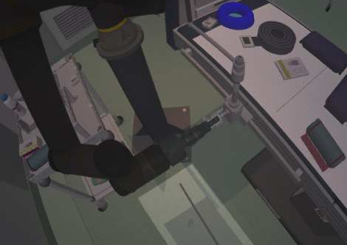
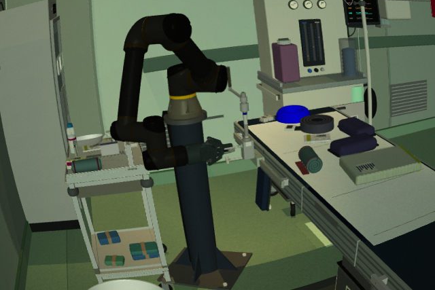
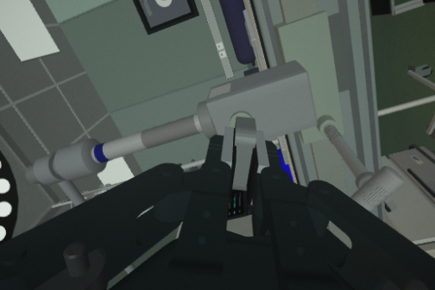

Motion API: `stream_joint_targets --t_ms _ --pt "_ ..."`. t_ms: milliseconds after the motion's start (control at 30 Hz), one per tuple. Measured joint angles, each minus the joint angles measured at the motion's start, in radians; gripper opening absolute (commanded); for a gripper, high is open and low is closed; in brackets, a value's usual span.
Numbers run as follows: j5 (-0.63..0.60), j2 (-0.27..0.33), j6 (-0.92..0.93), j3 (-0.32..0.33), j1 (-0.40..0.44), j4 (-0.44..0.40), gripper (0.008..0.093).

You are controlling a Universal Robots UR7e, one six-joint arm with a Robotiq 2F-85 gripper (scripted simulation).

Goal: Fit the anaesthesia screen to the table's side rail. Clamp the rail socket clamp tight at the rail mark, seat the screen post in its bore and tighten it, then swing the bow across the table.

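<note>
On the near side rail of the operating table sits the grey rail socket clamp (image 1: 233,110) (image 2: 248,149) (image 3: 263,104). The screen post (image 1: 237,72) (image 2: 244,111) (image 3: 129,145) stands upright in its bore, with a blue band below its head, and the thin bow (image 1: 212,40) runs from the head back along the table edge toward its head end. A flat wing handle (image 3: 242,153) sticks out of the clamp's outer face toward the arm, and a second knurled knob (image 3: 373,181) juts out beside it. My gripper (image 1: 208,124) (image 2: 225,148) (image 3: 241,160) reaches in level from the floor side and is closed on the wing handle.
The operating table (image 2: 344,181) carries a blue ring cushion (image 1: 235,14), a black coil (image 1: 277,37), a rolled towel (image 1: 325,142) and dark pads. A trolley (image 2: 109,188) stands behind my arm's pedestal (image 2: 193,188). The anaesthesia machine (image 2: 309,55) is at the table's head.
</note>
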Motion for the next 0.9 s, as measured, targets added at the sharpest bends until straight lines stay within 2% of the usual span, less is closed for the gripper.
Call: stream_joint_targets --t_ms 467,900 --pt "0.0 0.0 0.24 0.0 0.0 0.0 0.008" --pt "0.0 0.0 0.381 0.0 0.0 0.0 0.008"
